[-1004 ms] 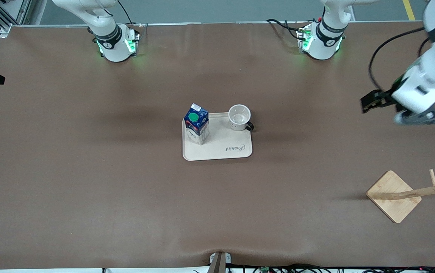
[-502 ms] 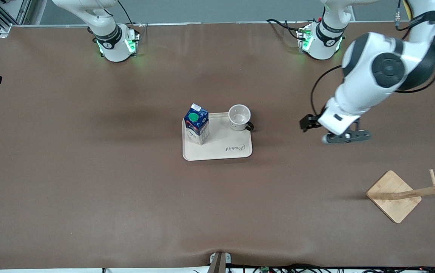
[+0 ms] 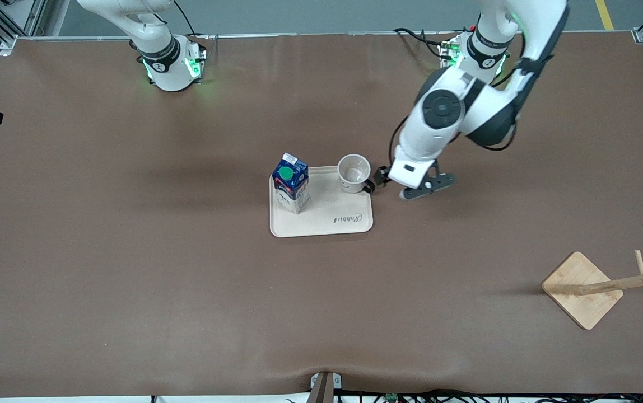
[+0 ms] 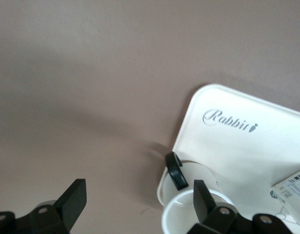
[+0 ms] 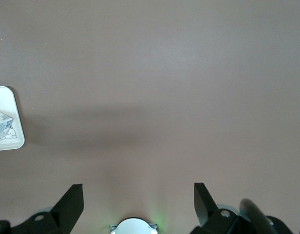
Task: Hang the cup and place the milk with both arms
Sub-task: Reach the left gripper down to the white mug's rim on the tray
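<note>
The cup (image 3: 353, 173), white with a black handle (image 3: 369, 187), stands on a corner of the cream tray (image 3: 327, 221). The milk (image 3: 290, 182), a dark-blue carton with a green cap, stands upright on the same tray, toward the right arm's end. My left gripper (image 3: 380, 179) is open just beside the cup's handle, off the tray's edge. In the left wrist view the left gripper (image 4: 138, 200) holds nothing; one finger (image 4: 203, 197) sits over the cup (image 4: 189, 217) and the handle (image 4: 175, 170) lies between the fingers. My right gripper (image 5: 138, 202) is open over bare table and waits.
A wooden cup rack (image 3: 582, 288) with a square base and a pegged post (image 3: 632, 281) stands near the front camera at the left arm's end. The right wrist view catches the tray's corner (image 5: 6, 97) and the right arm's base (image 5: 135, 226).
The left arm has swung in from its end of the table to the tray, and its gripper now sits beside the cup's handle. Cup, milk and right arm have not moved.
</note>
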`<state>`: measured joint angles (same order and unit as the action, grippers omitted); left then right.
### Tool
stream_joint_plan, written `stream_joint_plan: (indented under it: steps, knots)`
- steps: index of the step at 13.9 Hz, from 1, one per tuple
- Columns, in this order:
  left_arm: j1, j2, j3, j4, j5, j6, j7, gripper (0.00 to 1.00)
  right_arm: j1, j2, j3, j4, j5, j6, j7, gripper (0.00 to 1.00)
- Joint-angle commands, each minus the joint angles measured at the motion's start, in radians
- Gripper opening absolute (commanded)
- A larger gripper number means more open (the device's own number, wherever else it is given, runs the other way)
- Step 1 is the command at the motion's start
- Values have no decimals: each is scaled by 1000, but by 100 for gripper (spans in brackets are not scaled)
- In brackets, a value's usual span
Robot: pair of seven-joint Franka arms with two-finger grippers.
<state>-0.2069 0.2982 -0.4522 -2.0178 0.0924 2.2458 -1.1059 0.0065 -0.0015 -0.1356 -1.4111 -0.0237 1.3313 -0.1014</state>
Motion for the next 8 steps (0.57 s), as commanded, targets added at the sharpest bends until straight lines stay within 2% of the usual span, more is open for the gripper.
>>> stream_joint_plan:
  steps: [1, 2, 4, 6, 8]
  knots:
    - [-57, 65, 3, 11, 38, 43, -152, 87, 1, 5, -1, 14, -4, -3, -3, 100]
    - [-83, 74, 3, 11, 38, 43, -184, 86, 1, 5, -1, 14, -4, -3, -3, 100]
    - [-109, 110, 4, 13, 39, 49, -242, 77, 1, 5, -1, 14, -2, -3, -3, 100]
    - [-131, 137, 4, 14, 39, 55, -275, 60, 1, 5, -1, 14, 2, -3, 2, 100]
    - [-141, 147, 3, 13, 39, 57, -287, 49, 0, 6, -1, 14, 1, -4, 2, 100]
